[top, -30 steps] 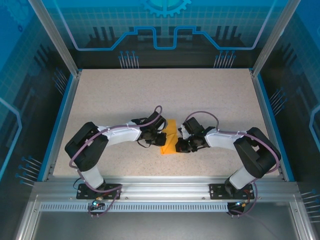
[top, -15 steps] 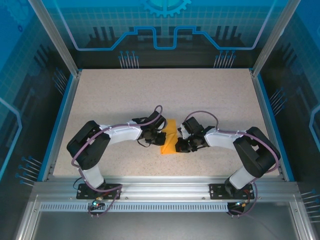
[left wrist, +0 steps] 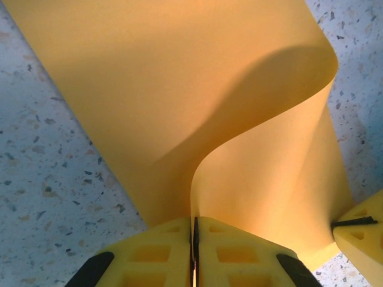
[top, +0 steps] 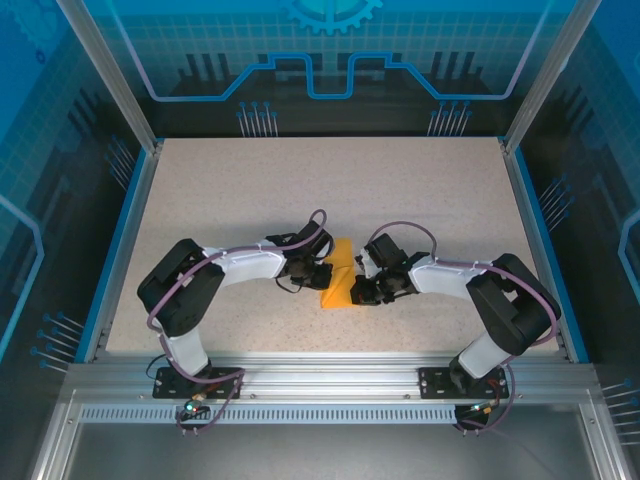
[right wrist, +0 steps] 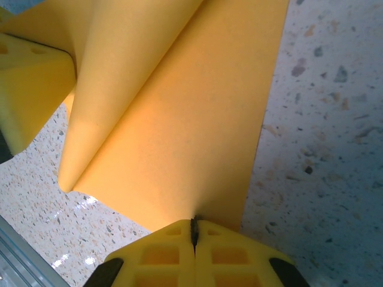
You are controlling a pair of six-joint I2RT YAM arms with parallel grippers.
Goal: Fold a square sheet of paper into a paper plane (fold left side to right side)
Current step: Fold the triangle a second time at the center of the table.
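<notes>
Top view: bright, even light from above; table (top: 400, 190) sharp throughout; blue side walls dimmer.
Shadows, top view: short and soft, close under the arms.
Left wrist: warm glow on the paper (left wrist: 149, 72); broad soft shadow under the curled flap, fading toward the left.
Right wrist: brightest down the middle of the paper, darker along the left fold; small white glints on the table at lower left.
Focus: table speckle crisp in both wrist views; nearest edges slightly soft.
Distortion: outward lean of uprights at the top view's sides.
</notes>
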